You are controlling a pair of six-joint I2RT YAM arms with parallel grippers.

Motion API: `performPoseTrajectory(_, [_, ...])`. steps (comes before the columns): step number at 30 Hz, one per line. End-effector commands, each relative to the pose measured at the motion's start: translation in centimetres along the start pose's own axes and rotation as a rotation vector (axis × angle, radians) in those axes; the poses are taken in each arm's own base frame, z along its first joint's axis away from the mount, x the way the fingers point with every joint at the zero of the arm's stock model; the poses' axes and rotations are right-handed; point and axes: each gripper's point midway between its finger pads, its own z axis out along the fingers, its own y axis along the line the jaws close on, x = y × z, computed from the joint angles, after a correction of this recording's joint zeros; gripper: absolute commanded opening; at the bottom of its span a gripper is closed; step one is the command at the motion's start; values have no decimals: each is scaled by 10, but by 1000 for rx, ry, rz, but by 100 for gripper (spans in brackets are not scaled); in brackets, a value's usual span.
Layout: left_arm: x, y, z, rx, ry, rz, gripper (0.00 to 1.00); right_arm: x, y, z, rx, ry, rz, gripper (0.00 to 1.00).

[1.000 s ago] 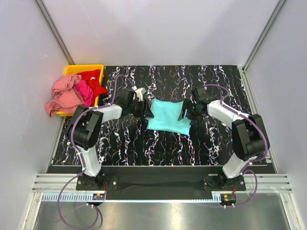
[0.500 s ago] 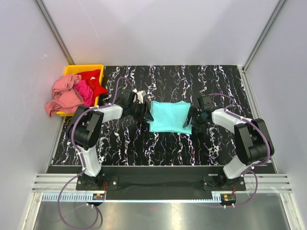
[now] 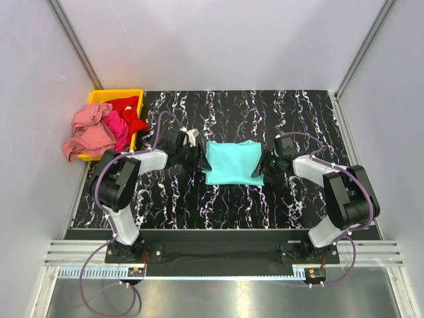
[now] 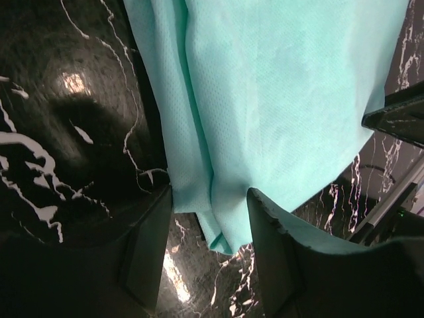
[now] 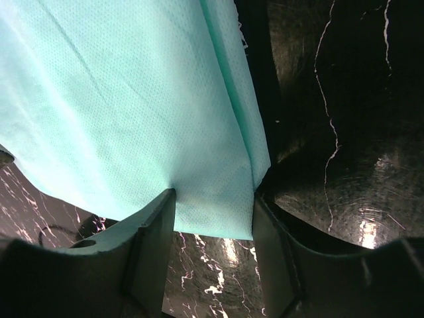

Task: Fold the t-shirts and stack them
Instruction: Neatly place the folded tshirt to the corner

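Note:
A turquoise t-shirt [image 3: 232,162] lies folded into a rough square on the black marbled table [image 3: 225,205]. My left gripper [image 3: 198,158] is at its left edge. In the left wrist view the gripper [image 4: 209,245] is open, and a hanging fold of the shirt [image 4: 278,86] sits between the fingers [image 4: 149,252]. My right gripper [image 3: 266,169] is at the shirt's right edge. Its jaws [image 5: 212,245] also stand apart, with the shirt's [image 5: 132,99] corner spanning the gap. Red [image 3: 127,109], magenta [image 3: 116,126] and salmon pink [image 3: 86,132] t-shirts are heaped at the far left.
The yellow bin [image 3: 119,95] holding the heap sits at the table's far left corner, with the pink shirt spilling over its left side. White walls [image 3: 218,40] close in the table at the back and both sides. Both arm bases stand at the near edge.
The right gripper slid down along the shirt's right edge and its jaws narrowed. The left gripper moved a little toward the near edge. The shirt settled into a squarer shape.

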Motion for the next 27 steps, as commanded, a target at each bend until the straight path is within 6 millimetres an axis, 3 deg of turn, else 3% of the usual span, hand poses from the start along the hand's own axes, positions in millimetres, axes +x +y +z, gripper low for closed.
performPoseTrajectory(1, [-23, -26, -12, 90, -120, 46, 54, 12, -6, 1, 1, 24, 15, 56])
performPoseTrajectory(11, [-11, -36, -7, 170, -100, 9, 51, 12, -1, -1, -24, 23, 32, 50])
performPoseTrajectory(14, [-13, -41, -9, 175, -90, -14, 41, 13, 1, -2, -28, 23, 33, 48])
performPoseTrajectory(15, [-14, -43, -11, 174, -89, -32, 32, 13, 0, -3, -27, 20, 32, 47])
performPoseTrajectory(19, [-16, -46, -13, 139, -38, -121, 23, 14, -1, -2, -25, 25, 35, 46])
performPoseTrajectory(21, [-8, -40, -10, 100, 20, -169, 25, 14, -1, -2, -23, 25, 35, 45])
performPoseTrajectory(22, [0, -32, -7, 57, 68, -205, 37, 15, -1, -1, -24, 26, 36, 45])
performPoseTrajectory(27, [16, -19, -9, 0, 103, -226, 46, 14, -1, -3, -22, 22, 33, 45])
